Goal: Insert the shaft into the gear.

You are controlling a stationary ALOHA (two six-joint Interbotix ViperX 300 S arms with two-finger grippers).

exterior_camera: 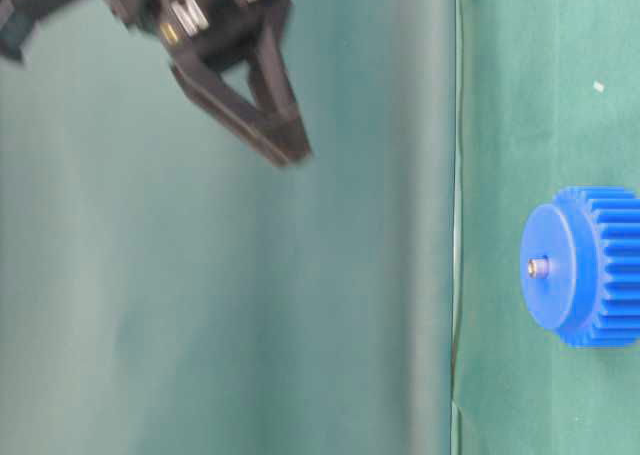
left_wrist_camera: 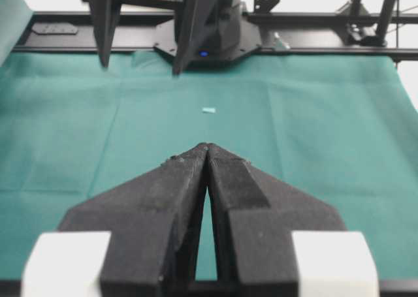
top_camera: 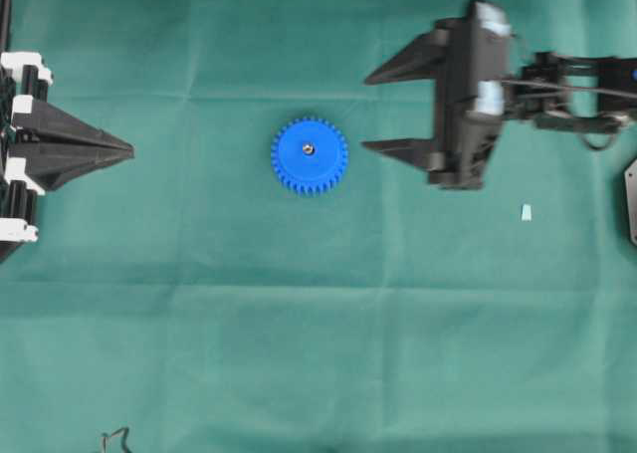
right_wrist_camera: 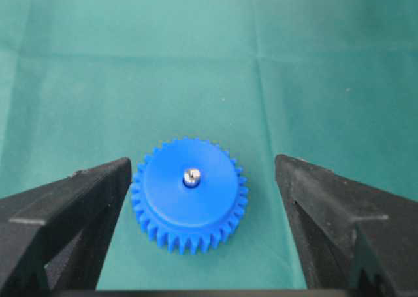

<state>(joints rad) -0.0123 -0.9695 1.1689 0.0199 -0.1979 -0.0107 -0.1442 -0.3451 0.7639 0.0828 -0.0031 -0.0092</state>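
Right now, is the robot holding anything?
No. The right gripper is open and empty; the left gripper is shut on nothing. The shaft sits in the gear.

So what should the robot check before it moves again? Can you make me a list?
1. Shaft sits in the centre hole of the gear: ok, its shiny end pokes out of the middle.
2. Gear lies flat on the green cloth: ok.
3. Right gripper is open and holds nothing: ok.
4. Right gripper is off the gear: ok, its fingers are off to one side of the gear without touching, and it hangs above the table.
5. Left gripper is shut and away from the gear: ok.
6. Shaft is pushed all the way down: cannot tell.
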